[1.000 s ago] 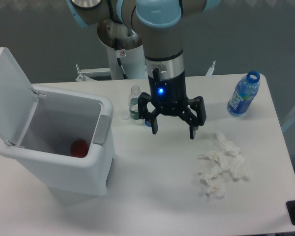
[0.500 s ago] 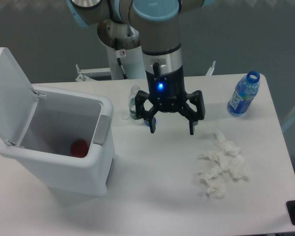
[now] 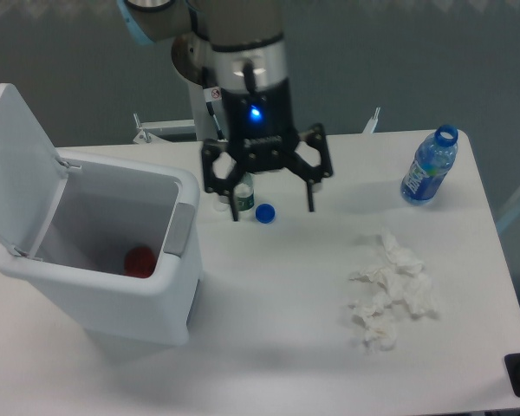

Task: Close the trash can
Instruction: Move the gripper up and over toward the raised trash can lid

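One crumpled heap of white tissues (image 3: 390, 299) lies in the lower right of the frame on the white table (image 3: 269, 347), nearest the camera. Left of it, filling the lower left, stands the trash can (image 3: 113, 286), a white plastic bin with its mouth open and a red object (image 3: 139, 261) visible at the bottom. Its flat lid (image 3: 17, 169) stands tilted back at the upper left, hinged along the left rim; a grey latch tab (image 3: 179, 229) sits on the near right wall. The bin looks light and stiff, and the smooth lid likely swings freely, so a push on its upper edge or back face should tip it shut better than any pinch. Farther back, at upper centre, the gripper (image 3: 272, 206) hangs with fingers spread wide, holding nothing, above a loose blue cap (image 3: 264, 212) and partly in front of a small clear bottle (image 3: 240, 192). A blue-labelled bottle (image 3: 430, 166) stands capped at the far right.
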Controlling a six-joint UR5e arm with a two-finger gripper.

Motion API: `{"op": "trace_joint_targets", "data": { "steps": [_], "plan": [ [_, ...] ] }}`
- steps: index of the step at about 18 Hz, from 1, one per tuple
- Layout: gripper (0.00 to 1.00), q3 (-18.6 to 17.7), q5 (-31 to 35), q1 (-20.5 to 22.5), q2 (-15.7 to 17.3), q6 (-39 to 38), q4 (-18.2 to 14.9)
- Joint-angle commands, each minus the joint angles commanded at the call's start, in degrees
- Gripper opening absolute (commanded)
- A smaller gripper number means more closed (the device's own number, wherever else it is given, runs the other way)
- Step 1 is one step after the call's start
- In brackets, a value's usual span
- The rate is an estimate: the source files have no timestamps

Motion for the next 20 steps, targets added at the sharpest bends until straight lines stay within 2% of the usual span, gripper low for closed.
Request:
{"op": "trace_joint_targets", "data": {
  "steps": [4, 8, 12, 20],
  "plan": [
    [1.00, 0.5, -0.2, -4.2, 0.8, -3.4, 0.0],
    [1.00, 0.5, -2.0, -6.1, 2.2, -5.0, 0.1],
    [1.00, 0.5, -6.3, -6.3, 4.4, -6.7, 0.1],
    [1.00, 0.5, -9.6, -7.9, 7.6, -7.8, 0.1]
  ]
}}
